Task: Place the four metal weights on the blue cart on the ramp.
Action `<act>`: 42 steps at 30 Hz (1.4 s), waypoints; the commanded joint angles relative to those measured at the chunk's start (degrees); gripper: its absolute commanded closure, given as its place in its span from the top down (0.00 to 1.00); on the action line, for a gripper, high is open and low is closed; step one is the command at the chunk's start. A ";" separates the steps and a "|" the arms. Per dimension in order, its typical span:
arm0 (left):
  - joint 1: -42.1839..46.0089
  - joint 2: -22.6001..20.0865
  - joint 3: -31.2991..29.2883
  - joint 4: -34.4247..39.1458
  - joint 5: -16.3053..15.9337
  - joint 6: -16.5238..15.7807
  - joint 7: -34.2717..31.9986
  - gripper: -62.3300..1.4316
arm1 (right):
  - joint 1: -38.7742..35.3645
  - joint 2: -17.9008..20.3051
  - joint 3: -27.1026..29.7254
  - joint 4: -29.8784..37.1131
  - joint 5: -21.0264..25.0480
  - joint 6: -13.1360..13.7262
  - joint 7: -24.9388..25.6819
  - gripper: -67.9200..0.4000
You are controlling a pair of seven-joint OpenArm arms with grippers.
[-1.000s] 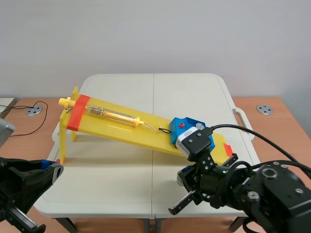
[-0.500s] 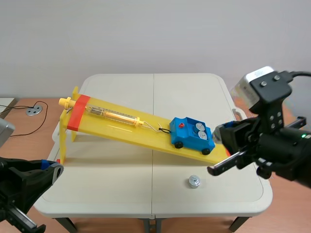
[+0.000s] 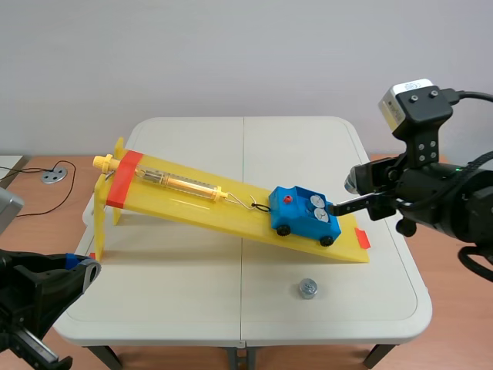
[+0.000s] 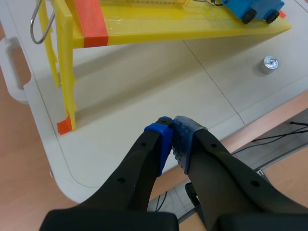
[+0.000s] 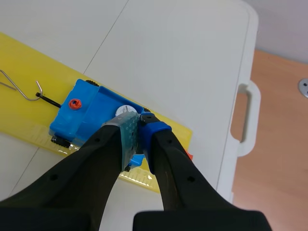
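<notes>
right claw (image 5: 139, 121) clenched, pads together, nothing visible between them. Tips are at the downhill end of the blue cart (image 5: 82, 122); can't tell if they touch it. One silver weight (image 5: 126, 109) in the cart bed shows just past the pads. Scene view shows two discs riding in the cart. A loose weight (image 3: 308, 287) lies flat on the worktop (image 3: 192, 262), 7 o'clock from the right claw, clear of the ramp (image 3: 200, 202). left claw (image 4: 172, 126) clenched on nothing, low off the worktop's near corner, well apart from the cart, roughly 8 o'clock of it. Cart is parked near the foot of the yellow ramp, tied by a wire hook (image 5: 24, 86) to a spring scale (image 3: 181, 183) running up to 10 o'clock. White folding worktop, wood-topped desks under it, plain grey wall (image 3: 246, 54).
</notes>
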 commanded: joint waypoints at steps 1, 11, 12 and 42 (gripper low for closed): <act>-1.14 -0.22 -0.57 4.15 -2.93 -1.70 -4.90 0.07 | 6.25 0.00 -1.49 1.60 2.14 -1.95 6.38 0.02; -1.14 -0.22 -0.57 4.15 -2.93 -1.68 -4.90 0.07 | 13.51 -2.58 -3.87 -4.94 -0.66 -4.96 5.99 0.02; -1.14 -0.22 -0.57 4.15 -2.93 -1.68 -4.87 0.07 | 14.05 -2.80 -4.22 -5.75 -0.85 -5.49 5.86 0.02; -1.14 -0.22 -0.57 4.15 -2.93 -1.68 -4.90 0.07 | 20.35 -5.86 -6.95 -17.07 -3.52 -8.50 8.94 0.02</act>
